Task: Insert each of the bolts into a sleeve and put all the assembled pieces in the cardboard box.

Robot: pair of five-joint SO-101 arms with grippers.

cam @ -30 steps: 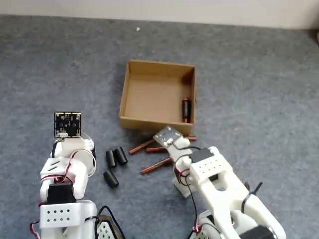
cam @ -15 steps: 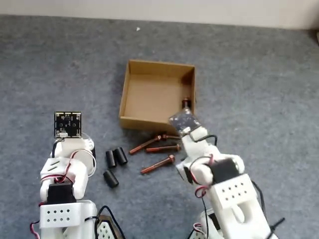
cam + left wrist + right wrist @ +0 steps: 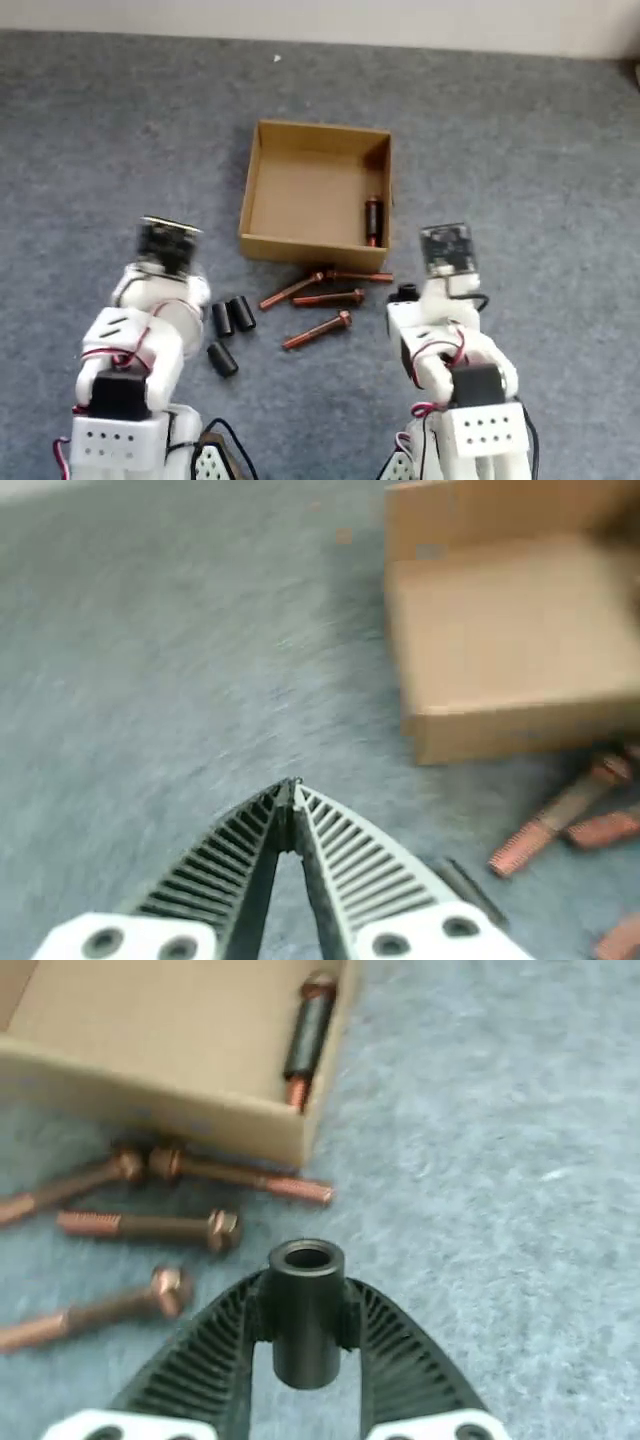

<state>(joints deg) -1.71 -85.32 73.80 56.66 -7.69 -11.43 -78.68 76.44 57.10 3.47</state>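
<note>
Right wrist view: our right gripper (image 3: 306,1295) is closed partway, pinching a black sleeve (image 3: 306,1325) around its body, with the open bore poking out past the fingertips. We reckon that's the whole point of the grip: the hole is left free so a bolt can slide straight in.

High view: same sleeve (image 3: 406,292) sits just ahead of the right arm, over the grey carpet (image 3: 520,150), near the box's front corner on that side and close to the bolts.

Bolts: four copper-coloured bolts (image 3: 328,298) lie loose on the carpet right in front of the box wall, fanned out between the two arms, so we'd say either arm can get at them.

Spare parts: three loose sleeves (image 3: 222,319) lie on the left arm's side, two side by side and one a bit nearer that arm's base.

Left wrist view: our left gripper (image 3: 291,802) is fully closed, tips meeting, nothing in it, hanging over bare carpet with the box ahead. Our guess is it's the one to fetch a bolt, and it'd have to open up first.

Cardboard box: the cardboard box (image 3: 300,250) is open-topped, with one assembled piece (image 3: 373,220) lying along the wall on the right arm's side.

Progress: one in, four pairs to go, we figure.

Watch out: a tilted bolt could snag its threads on the bore rim.
</note>
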